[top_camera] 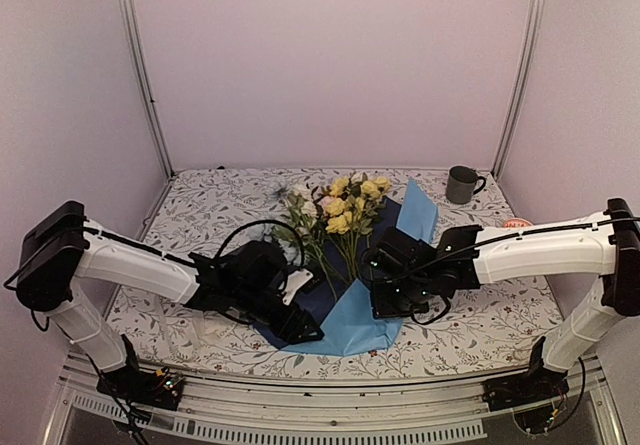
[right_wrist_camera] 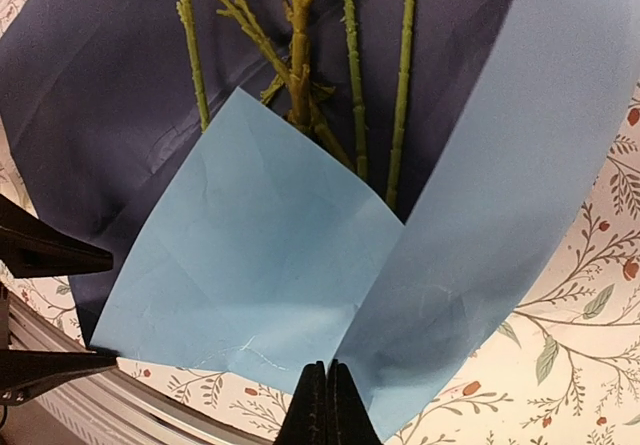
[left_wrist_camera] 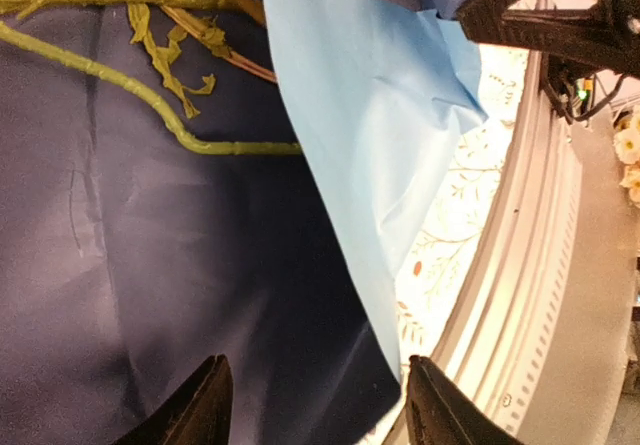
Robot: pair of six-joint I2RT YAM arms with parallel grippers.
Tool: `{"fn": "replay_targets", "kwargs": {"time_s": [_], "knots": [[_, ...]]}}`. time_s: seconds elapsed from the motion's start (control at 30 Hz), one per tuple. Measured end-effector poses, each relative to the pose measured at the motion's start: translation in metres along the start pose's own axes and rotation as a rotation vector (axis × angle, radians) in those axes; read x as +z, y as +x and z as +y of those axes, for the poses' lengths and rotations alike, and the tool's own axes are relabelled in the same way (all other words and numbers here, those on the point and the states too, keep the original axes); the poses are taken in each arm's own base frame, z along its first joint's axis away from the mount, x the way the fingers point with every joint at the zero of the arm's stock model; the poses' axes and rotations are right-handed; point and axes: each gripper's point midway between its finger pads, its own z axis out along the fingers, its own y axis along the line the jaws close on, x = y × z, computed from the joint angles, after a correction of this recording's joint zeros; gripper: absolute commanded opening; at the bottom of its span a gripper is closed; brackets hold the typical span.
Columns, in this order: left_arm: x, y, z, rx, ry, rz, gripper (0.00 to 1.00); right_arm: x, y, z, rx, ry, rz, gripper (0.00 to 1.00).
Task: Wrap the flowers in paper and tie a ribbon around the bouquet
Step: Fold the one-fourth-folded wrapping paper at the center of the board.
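Note:
The flowers [top_camera: 350,205] lie on the paper [top_camera: 350,327], blooms toward the far side and green stems [right_wrist_camera: 403,65] on its navy face [left_wrist_camera: 150,265]. The near corner is folded up light blue [right_wrist_camera: 250,265], and a second light blue flap [top_camera: 421,215] stands at the right. My left gripper [left_wrist_camera: 318,405] hangs open over the near left corner of the sheet, holding nothing. My right gripper [right_wrist_camera: 327,405] is shut, its tips at the crease where the two blue flaps meet, and the light blue paper's edge is pinched between them. The ribbon is out of view.
A dark grey mug [top_camera: 462,183] stands at the back right on the floral tablecloth [top_camera: 200,215]. A small orange-red object [top_camera: 517,223] lies by the right arm. The metal rail of the table's front edge [left_wrist_camera: 520,265] runs just beyond the paper's near corner.

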Motion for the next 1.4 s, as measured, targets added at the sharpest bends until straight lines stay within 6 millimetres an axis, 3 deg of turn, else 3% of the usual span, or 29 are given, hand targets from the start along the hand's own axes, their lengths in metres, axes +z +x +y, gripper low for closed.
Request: {"fn": "replay_targets", "kwargs": {"time_s": [0.1, 0.27, 0.57, 0.77, 0.9, 1.0, 1.13, 1.23, 1.4], "knots": [[0.008, 0.000, 0.001, -0.002, 0.010, -0.003, 0.38, -0.001, -0.001, 0.004, -0.020, -0.013, 0.003, 0.00], [0.018, 0.000, 0.001, -0.004, 0.028, 0.004, 0.00, -0.005, -0.007, 0.016, -0.068, -0.051, -0.010, 0.00], [0.034, -0.004, 0.009, -0.017, 0.026, 0.020, 0.00, -0.009, -0.006, 0.040, -0.177, -0.134, -0.034, 0.00], [0.043, -0.003, 0.021, -0.040, 0.007, 0.035, 0.00, -0.017, 0.004, 0.078, -0.282, -0.270, -0.042, 0.00], [0.042, -0.004, 0.024, -0.045, 0.007, 0.030, 0.00, -0.018, 0.003, 0.092, -0.301, -0.323, -0.056, 0.00], [0.042, -0.005, 0.025, -0.045, 0.006, 0.026, 0.00, -0.007, 0.006, 0.093, -0.311, -0.316, -0.045, 0.00], [0.038, -0.005, 0.027, -0.049, 0.000, 0.016, 0.01, 0.023, 0.020, 0.083, -0.329, -0.253, 0.017, 0.00], [0.028, -0.012, 0.028, -0.048, -0.010, -0.013, 0.12, 0.038, 0.029, 0.074, -0.342, -0.212, 0.058, 0.00], [0.004, -0.030, 0.032, -0.052, -0.026, -0.094, 0.34, 0.041, 0.031, 0.072, -0.350, -0.201, 0.067, 0.00]]}}
